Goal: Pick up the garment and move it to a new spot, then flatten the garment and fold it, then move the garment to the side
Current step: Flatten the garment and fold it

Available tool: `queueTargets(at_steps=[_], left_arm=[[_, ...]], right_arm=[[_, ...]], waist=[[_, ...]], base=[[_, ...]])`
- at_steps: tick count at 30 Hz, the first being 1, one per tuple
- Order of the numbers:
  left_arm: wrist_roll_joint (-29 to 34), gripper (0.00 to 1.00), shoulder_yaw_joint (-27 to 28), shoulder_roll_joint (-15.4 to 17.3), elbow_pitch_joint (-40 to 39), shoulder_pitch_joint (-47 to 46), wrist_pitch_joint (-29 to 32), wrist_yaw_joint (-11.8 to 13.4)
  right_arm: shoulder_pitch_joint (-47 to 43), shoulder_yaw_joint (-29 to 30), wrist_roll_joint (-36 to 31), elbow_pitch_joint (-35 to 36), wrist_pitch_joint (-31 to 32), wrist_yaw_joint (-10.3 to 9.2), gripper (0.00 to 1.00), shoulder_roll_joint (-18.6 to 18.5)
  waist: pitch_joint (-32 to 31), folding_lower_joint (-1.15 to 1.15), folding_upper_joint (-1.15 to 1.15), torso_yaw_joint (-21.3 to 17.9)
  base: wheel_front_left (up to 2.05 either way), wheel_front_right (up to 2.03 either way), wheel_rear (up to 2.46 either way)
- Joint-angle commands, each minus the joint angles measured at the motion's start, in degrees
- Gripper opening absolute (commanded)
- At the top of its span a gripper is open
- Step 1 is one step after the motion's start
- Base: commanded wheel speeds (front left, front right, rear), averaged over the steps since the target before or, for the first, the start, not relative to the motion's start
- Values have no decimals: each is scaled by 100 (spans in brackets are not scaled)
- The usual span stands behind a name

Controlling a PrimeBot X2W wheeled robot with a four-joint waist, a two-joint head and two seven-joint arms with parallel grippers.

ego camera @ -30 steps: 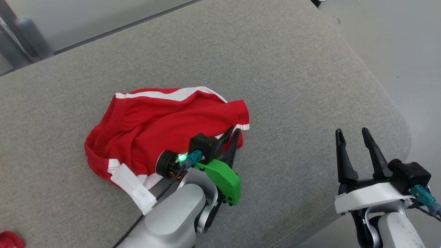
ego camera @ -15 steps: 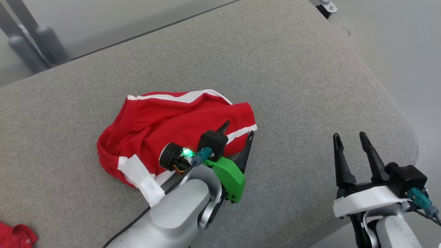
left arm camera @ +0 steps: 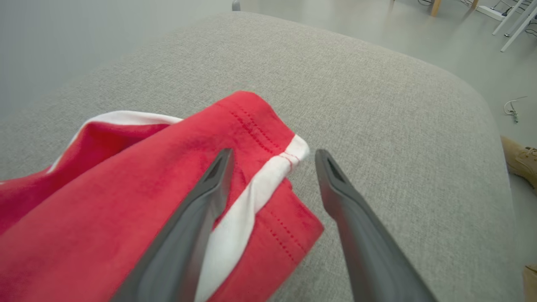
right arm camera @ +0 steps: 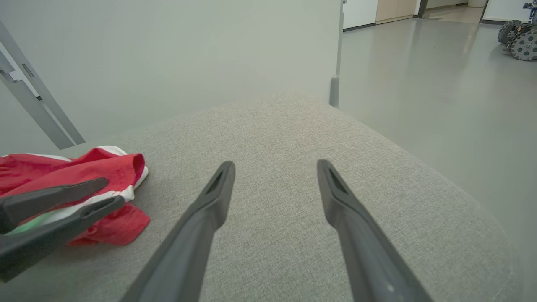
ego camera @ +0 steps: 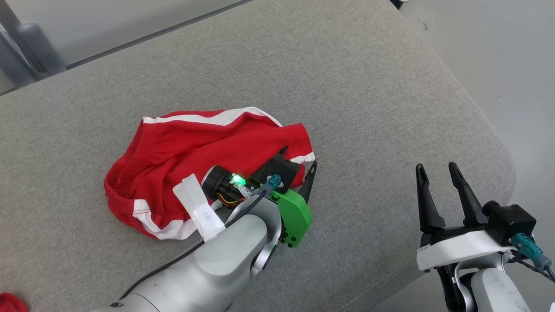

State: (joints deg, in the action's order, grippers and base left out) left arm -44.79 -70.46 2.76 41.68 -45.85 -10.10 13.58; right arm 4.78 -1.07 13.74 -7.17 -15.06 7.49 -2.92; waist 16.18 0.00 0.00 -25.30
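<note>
Lying crumpled on the left half of the grey cushion (ego camera: 368, 108) is the garment (ego camera: 182, 151), red with white trim, bunched up and unfolded. Its right corner, a white band across a stitched red hem, sits between the fingers of the left gripper (ego camera: 299, 157). From the left wrist view it's clear: the left gripper (left arm camera: 273, 153) has its fingers spread wide, one over the red cloth of the garment (left arm camera: 126, 188), the other over bare cushion just to the right of the hem. Whether that first finger touches the cloth, I cannot tell. A white strip (ego camera: 197, 208) of tape is stuck to the left arm, near its wrist. Over to the right, well apart from the garment, the right gripper (ego camera: 435, 166) hangs above the cushion's near right corner, fingers parted, nothing between them. A small red scrap (ego camera: 11, 301) peeks in at the near left. Beyond the cushion, pale floor (ego camera: 498, 52), with a tan shoe (left arm camera: 520, 161) on it.
</note>
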Motion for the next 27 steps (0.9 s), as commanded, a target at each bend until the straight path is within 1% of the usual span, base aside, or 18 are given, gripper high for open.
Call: queueTargets(at_steps=[1,3,7,8,9,11,12,20,24,26,27], left_arm=[[4,100,-14,25,74,-158,8,59],[45,100,-59,26,144,-256,31,97],[117,100,-149,26,264,-363,150,64],[79,89,-162,25,280,-355,180,39],[45,67,-173,26,295,-347,196,22],[-38,5,-188,25,311,-318,230,-1],[-31,0,-194,26,309,-318,227,-15],[-518,0,-98,24,-38,-317,118,-96],[-791,0,-73,27,-307,-175,96,-131],[-909,0,-77,24,-451,-109,71,-184],[-992,0,-83,19,-582,-30,58,-255]], right_arm=[[29,17,33,-6,-18,0,100,2],[14,23,52,-20,-18,0,100,2],[37,-23,92,-47,-18,0,100,2],[53,-29,99,-50,-18,0,100,1],[67,-34,116,-53,-18,0,100,1],[70,-20,129,-57,-18,0,100,1],[73,-7,132,-57,-18,0,100,1],[23,92,56,-63,-18,0,100,1],[-49,143,10,-43,-18,0,100,2],[-59,165,-12,-35,-18,0,100,1],[-64,179,-29,-33,-18,0,100,1]], waist=[[87,0,0,-79],[112,0,0,-91],[138,0,0,-117],[141,0,0,-119],[139,0,0,-118],[133,0,0,-103],[129,0,0,-92],[22,0,0,131],[-59,0,0,329],[-89,0,0,422],[-111,0,0,472]], base=[[0,0,0],[0,0,0],[0,0,0],[0,0,0],[0,0,0],[0,0,0],[0,0,0],[0,0,0],[0,0,0],[0,0,0],[0,0,0]])
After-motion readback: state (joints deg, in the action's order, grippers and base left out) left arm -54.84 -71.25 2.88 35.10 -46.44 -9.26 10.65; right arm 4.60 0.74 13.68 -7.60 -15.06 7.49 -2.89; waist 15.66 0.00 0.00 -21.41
